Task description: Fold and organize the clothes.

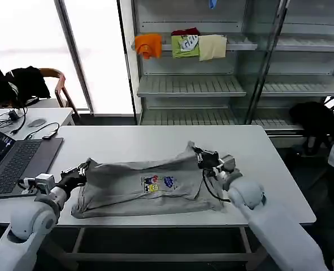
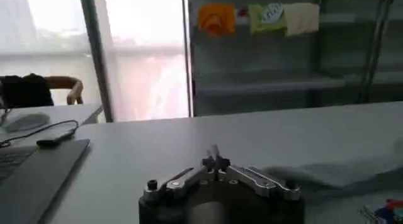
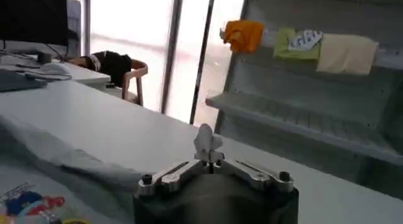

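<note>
White arms, black end effectors

Beyond both pairs of jaws the white table [image 1: 155,138] lies bare up to its far edge; the grey shirt [image 1: 127,189] fills the span between them; a laptop [image 1: 14,164] blocks the left gripper's [image 1: 82,169] outer side.

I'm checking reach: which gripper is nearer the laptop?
Left. The left gripper sits at the grey shirt's edge, just beside the laptop; the right gripper is across the shirt.
</note>
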You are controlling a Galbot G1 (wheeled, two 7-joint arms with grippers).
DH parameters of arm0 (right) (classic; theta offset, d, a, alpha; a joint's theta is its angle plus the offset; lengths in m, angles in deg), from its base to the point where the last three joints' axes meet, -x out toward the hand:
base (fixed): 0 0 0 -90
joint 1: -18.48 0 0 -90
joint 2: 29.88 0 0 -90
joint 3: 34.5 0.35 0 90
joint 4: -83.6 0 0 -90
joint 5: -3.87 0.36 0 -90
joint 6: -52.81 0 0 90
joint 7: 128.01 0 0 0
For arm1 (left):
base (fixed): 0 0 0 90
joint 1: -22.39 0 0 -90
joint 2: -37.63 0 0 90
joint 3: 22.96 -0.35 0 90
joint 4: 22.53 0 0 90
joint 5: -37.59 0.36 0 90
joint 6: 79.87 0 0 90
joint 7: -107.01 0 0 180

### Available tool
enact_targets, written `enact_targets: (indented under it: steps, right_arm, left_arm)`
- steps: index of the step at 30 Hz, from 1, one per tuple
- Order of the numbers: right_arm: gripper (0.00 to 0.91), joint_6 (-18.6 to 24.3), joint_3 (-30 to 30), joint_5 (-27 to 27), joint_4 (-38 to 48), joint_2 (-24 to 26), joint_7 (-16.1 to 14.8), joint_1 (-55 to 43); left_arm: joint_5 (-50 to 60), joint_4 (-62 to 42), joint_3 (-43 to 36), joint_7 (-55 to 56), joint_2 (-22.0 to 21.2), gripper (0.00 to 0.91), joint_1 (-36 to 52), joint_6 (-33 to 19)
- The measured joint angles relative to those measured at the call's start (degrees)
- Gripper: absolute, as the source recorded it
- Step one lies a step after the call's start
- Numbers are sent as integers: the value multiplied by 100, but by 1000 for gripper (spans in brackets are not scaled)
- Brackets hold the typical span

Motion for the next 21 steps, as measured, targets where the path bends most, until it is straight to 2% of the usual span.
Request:
enact_targets:
  steps: [13, 21]
  right_arm:
    - [0, 81, 473, 26, -687, 337, 138, 934]
    - [0, 117, 486, 10, -922, 296, 572, 1375]
  left_arm:
    - [277, 312, 136, 189, -77, 20, -479, 117]
    - [458, 452, 104, 221, -146, 20, -738, 139]
